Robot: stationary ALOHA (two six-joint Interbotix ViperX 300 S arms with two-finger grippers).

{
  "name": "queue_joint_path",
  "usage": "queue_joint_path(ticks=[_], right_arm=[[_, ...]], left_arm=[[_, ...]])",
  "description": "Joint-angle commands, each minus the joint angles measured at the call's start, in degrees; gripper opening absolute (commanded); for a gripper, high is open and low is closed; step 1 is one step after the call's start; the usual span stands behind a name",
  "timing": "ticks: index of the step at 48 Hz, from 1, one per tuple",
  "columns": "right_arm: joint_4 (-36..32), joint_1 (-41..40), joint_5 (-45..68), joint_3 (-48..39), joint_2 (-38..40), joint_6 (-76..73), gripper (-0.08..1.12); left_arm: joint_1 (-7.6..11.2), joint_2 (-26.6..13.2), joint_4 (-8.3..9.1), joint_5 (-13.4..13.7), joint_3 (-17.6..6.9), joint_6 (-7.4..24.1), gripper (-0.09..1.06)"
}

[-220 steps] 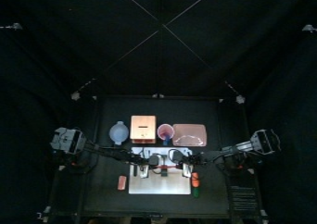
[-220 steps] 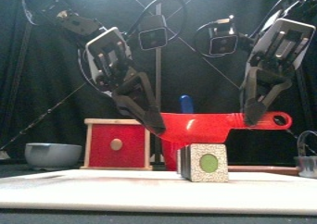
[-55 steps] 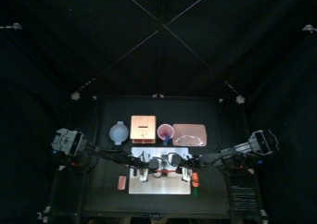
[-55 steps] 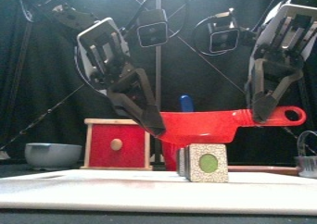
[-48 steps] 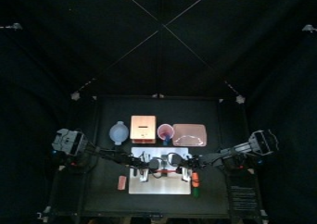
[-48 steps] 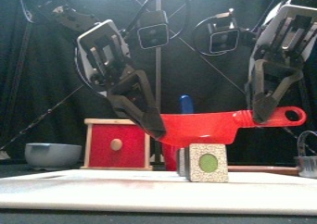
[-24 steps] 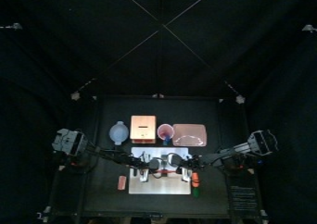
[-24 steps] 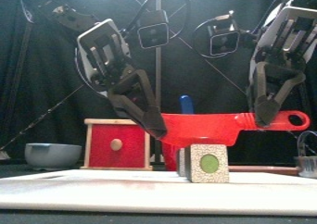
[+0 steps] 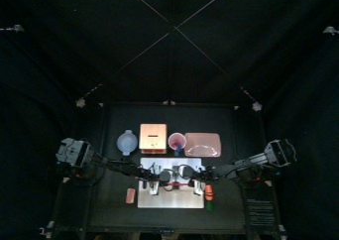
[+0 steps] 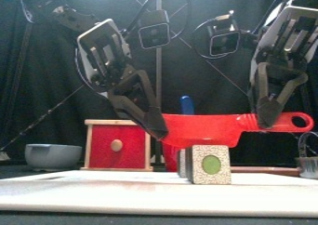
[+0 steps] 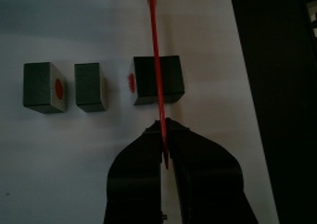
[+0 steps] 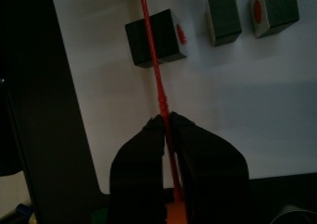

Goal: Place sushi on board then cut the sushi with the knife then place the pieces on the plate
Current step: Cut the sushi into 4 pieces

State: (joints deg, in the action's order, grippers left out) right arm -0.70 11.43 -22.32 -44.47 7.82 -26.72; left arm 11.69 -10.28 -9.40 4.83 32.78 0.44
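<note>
2 grippers are holding 1 red knife (image 10: 205, 128) level in the air over the white board (image 10: 87, 187). The left gripper (image 10: 156, 128) is pinching the blade's tip end, jaws shut tight on it. The right gripper (image 10: 265, 121) is pinching the thin handle next to the ring, jaws shut tight on it too.

The board is lying near the bench's (image 9: 113, 214) front edge, halfway between its left and right edges. 3 dark green sushi pieces are standing on the board in a row from front to back. The front piece (image 10: 207, 164) is sitting near the board's front edge, right under the knife; I cannot tell if the blade is touching it. The middle piece (image 11: 91, 86) and the back piece (image 11: 47, 86) are sitting close together, a bit away from it.

Between the board and the bench's back edge, 4 things are standing in a row: a bowl (image 10: 52, 155) nearest the left edge, a wooden box (image 10: 118, 145), a red cup (image 9: 176, 140) with a blue knife (image 10: 187, 104) sticking up, and the pink tray (image 9: 203, 143) nearest the right edge.

Next to 4.6 seconds ago, the knife's ring is sitting a little nearer the bench's right edge, and the right gripper has gone that way too. The front piece is staying in the same spot.
</note>
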Motion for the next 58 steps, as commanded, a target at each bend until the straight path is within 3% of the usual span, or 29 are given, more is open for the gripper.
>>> queue_joint_path(ticks=[1, 16, 42, 58], right_arm=[[-0.62, -0.53, -0.18, 0.7, -0.79, -0.18, 0.26], [-1.93, -0.79, -0.26, 1.05, -1.23, -0.18, 0.26], [1.85, 0.88, -0.18, 1.41, -4.57, -0.18, 0.26], [3.6, 2.9, -0.26, 2.37, -5.71, -0.26, 0.26]], left_arm=[[0.18, -0.18, -0.09, 0.97, -0.18, 0.0, 0.41], [0.09, -0.62, -0.18, 2.29, -0.26, -0.18, 0.41], [0.44, -2.02, -2.02, 2.2, -0.18, -0.09, 0.41], [1.67, -1.93, -4.31, 2.2, -0.35, -0.09, 0.41]])
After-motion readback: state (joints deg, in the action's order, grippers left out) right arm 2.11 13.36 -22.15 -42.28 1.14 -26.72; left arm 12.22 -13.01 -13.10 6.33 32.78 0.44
